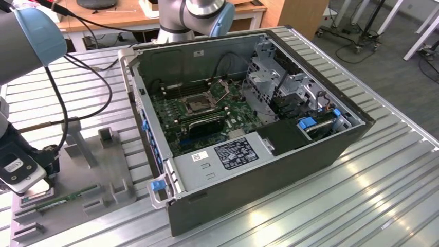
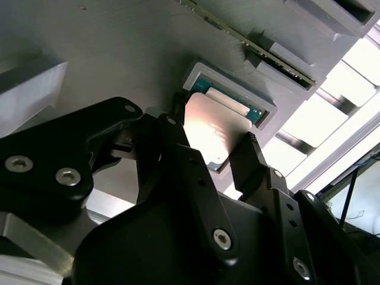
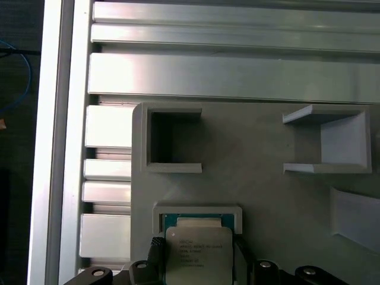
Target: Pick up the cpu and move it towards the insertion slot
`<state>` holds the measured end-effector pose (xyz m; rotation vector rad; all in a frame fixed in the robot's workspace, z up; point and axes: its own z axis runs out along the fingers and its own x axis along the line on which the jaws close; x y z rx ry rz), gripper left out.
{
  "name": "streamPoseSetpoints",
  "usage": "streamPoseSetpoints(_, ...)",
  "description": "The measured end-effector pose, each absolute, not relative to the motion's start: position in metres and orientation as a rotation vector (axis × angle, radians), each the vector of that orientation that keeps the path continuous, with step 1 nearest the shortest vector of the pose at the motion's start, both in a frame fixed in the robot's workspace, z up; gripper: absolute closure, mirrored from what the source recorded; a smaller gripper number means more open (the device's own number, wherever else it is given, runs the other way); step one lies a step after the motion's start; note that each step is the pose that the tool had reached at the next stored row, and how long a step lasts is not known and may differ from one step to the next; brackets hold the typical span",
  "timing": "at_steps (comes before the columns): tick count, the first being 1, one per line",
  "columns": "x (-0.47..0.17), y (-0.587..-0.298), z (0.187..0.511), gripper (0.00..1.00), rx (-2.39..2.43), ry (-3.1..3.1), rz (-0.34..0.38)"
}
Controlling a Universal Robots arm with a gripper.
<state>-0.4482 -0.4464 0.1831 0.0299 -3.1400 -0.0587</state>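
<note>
**CPU gripped at its holder, socket well apart**

- **Gripper position:** You have the gripper [image 2: 215,142] low over the grey fixture plate [image 1: 116,154]. This is at the exterior view's left, beside the open computer case [image 1: 274,175].
- **Grip:** In both wrist views the two black fingers [image 2: 252,163] stand one at each side of the cpu [image 3: 199,255]. They are closed in onto its opposite edges, so the gap between them is just the chip's width.
- **Chip:** Its pale metal face is turned toward the wrist cameras.
- **Chip location:** The cpu sits over the small raised holder [image 3: 178,211] on the plate. In the second wrist view it covers part of the holder's rim.
- **Holder recess:** A green edge [image 3: 189,221] shows in the recess just beyond the chip.
- **Not resolved:** You cannot tell whether the chip is lifted clear of the holder or resting on it.
- **Target:** The insertion slot [image 1: 195,103] lies inside the case, set into the green circuit board [image 1: 205,128]. It has a dark centre and a silver frame. It is well apart from the gripper, with the case wall between them.
- **Surroundings:**
  - A thin green memory stick [image 1: 61,199] lies on the plate near the gripper.
  - Two open-sided grey pockets [image 3: 172,139] stand on the plate near the holder.
  - Plate and case both rest on the slatted aluminium table [image 1: 384,170].
</note>
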Motion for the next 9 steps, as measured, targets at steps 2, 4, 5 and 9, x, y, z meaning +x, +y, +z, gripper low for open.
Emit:
streamPoseSetpoints(2, -0.4482, -0.4464, 0.1832, 0.45, 0.030, -3.140, -0.059)
streamPoseSetpoints(4, -0.4482, -0.4464, 0.1832, 0.45, 0.030, -3.140, -0.059)
streamPoseSetpoints(5, -0.4481, -0.4464, 0.1833, 0.45, 0.030, -3.140, -0.059)
streamPoseSetpoints(9, -0.4482, -0.4464, 0.1853, 0.45, 0.030, -3.140, -0.058)
